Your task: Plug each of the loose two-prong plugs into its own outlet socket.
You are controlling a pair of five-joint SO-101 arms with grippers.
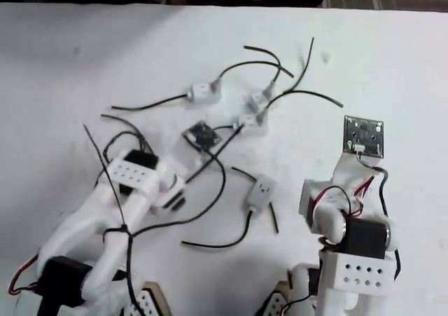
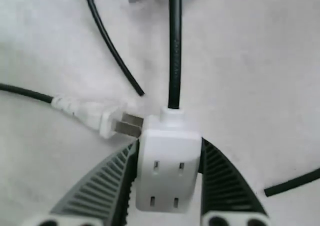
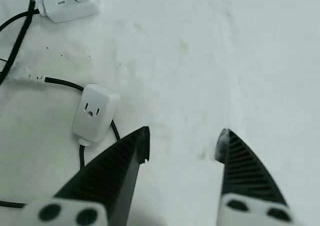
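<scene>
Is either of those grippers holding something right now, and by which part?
The left gripper clamps a white outlet socket by its two long sides, with the cord end pointing away from it. The right gripper is open and holds nothing.

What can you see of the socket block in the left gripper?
The socket block is white, glossy plastic by its look, rectangular with rounded corners, its face towards the camera showing two pairs of empty slots. A black cord leaves its far end. The left gripper is shut on its two long sides. A loose white plug lies beside it, prongs at one corner, not inserted.
</scene>
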